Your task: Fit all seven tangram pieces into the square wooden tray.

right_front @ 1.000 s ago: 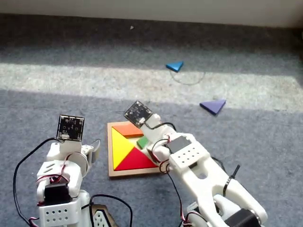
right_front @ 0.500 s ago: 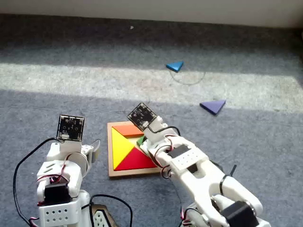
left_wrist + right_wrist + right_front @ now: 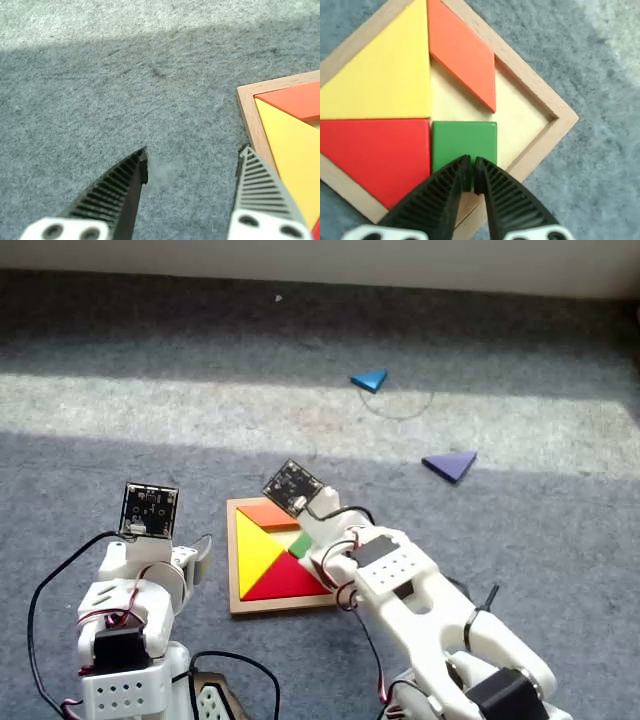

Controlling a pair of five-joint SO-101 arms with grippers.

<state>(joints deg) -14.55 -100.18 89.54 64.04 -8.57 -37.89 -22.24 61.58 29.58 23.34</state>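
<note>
Right gripper (image 3: 471,167), jaws closed and empty, has drawn back slightly above the green square (image 3: 464,142) now seated in the tray (image 3: 520,70), leaving blue triangle (image 3: 369,380) at 1 o'clock and purple triangle (image 3: 450,465) at 2 o'clock to fetch.

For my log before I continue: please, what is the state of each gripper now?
Left gripper: open, empty, above the carpet beside the tray.
Right gripper: shut, empty, tips at the green square.
</note>
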